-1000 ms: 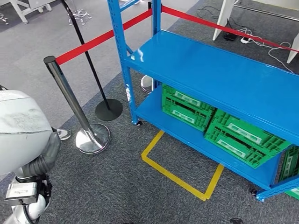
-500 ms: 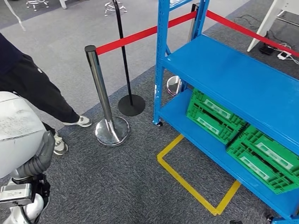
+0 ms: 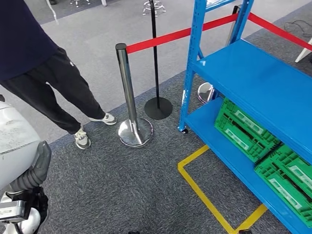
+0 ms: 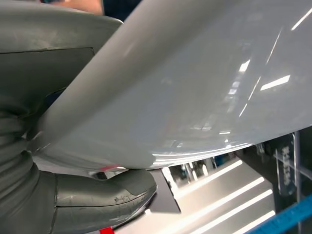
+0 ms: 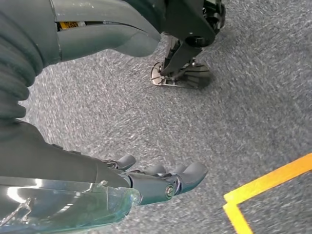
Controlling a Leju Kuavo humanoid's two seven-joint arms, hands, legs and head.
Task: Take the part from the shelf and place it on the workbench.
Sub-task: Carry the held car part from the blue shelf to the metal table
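A large white glossy curved part (image 3: 14,141) sits at the lower left of the head view, above my grey left forearm (image 3: 33,173). In the left wrist view the same white part (image 4: 191,83) lies across my left hand (image 4: 107,197), whose thick thumb presses against its underside. My right hand (image 5: 162,180) hangs over the grey carpet with its fingers stretched out and nothing in them. The blue shelf (image 3: 257,83) stands at the right, its upper board bare.
Two stacks of green crates (image 3: 246,129) (image 3: 288,178) lie on the shelf's bottom board. A chrome post (image 3: 128,92) with a red belt (image 3: 162,39) and a black stand (image 3: 157,105) are ahead. A person in dark trousers (image 3: 48,78) steps at the left. Yellow floor tape (image 3: 206,192) marks the carpet.
The camera has swung left: shelf, crates and post have slid to the right of the picture, and a person has come into view at the left. The white part stays in my left hand.
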